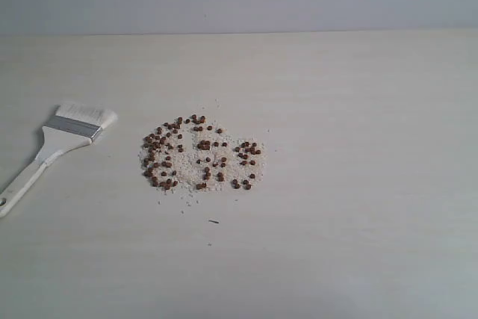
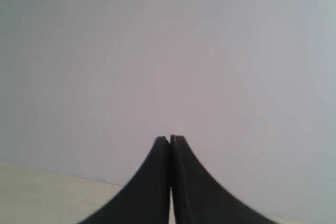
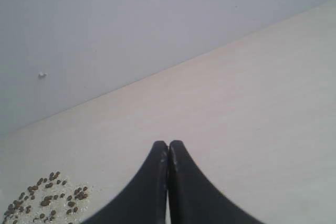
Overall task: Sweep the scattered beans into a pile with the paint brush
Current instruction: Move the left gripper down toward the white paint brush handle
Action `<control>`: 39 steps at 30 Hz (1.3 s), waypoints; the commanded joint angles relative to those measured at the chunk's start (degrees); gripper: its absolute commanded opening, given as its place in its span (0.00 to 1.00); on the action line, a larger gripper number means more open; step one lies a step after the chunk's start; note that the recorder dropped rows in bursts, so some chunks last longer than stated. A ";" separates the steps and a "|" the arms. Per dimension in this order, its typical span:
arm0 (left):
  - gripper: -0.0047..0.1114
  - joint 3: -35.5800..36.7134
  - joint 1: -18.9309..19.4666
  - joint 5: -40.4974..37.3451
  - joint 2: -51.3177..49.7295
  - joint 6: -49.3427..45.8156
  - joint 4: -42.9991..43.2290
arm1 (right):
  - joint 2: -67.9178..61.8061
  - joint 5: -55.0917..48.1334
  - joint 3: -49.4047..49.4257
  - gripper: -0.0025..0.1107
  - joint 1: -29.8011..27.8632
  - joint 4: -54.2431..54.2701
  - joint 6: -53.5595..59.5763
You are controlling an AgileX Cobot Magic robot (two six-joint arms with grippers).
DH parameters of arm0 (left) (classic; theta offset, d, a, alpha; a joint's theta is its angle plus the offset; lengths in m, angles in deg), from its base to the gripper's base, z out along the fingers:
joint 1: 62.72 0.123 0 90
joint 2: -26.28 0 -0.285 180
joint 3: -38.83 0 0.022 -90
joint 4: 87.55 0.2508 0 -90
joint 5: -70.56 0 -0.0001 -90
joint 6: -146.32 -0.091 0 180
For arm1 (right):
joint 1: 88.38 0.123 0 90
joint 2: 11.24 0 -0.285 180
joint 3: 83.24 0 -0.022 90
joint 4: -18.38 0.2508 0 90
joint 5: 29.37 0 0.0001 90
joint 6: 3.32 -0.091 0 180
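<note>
Currently pre-start: pale wooden table [image 1: 358, 184] carries tiny round reddish-brown beans [image 1: 200, 153], loosely spread near centre; wide flat cream-handled, white-bristled paint brush [image 1: 54, 149] lies apart to their left, ungripped. Both left gripper [image 2: 170, 139] and right gripper [image 3: 168, 144]: jaws together, empty. Next, likely: left opens, takes handle.

Soft, even light washes the pale surface [image 1: 358, 222] in the exterior view, leaving only faint shadows beside the paint brush [image 1: 54, 146] and beans [image 1: 203, 145]. Both wrist views are hazy, the dark fingers [image 2: 149, 192] blurred at close range, the wall [image 2: 157, 51] behind nearly featureless.
</note>
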 commanded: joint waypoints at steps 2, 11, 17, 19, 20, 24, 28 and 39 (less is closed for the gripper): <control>0.04 -1.78 -0.29 -0.42 -2.14 -0.46 -0.03 | 0.36 0.38 0.27 0.02 -0.29 -0.21 0.30; 0.04 -1.78 -0.29 -2.50 -2.24 -0.46 -0.04 | 0.36 0.38 0.27 0.02 -0.29 -0.21 0.30; 0.04 -1.78 -0.29 -3.65 -2.24 -0.46 -0.04 | 0.36 0.38 0.27 0.02 -0.29 -0.21 0.30; 0.04 -1.78 -0.29 -4.73 -2.24 -0.46 -0.04 | 0.36 0.38 0.27 0.02 -0.29 -0.21 0.30; 0.04 -1.78 -0.29 -5.78 -2.24 -0.46 -0.04 | 0.36 0.38 0.27 0.02 -0.29 -0.21 0.30; 0.04 -2.05 -0.08 -6.74 -4.70 0.61 -0.04 | 0.36 0.38 0.27 0.02 -0.29 -0.21 0.30; 0.04 -7.67 -0.09 -7.87 -13.58 0.61 -0.04 | 0.36 0.38 0.27 0.02 -0.29 -0.21 0.30; 0.04 -51.57 -0.09 -57.75 -56.41 -19.55 -0.44 | 0.36 0.38 0.27 0.02 -0.29 -0.08 0.30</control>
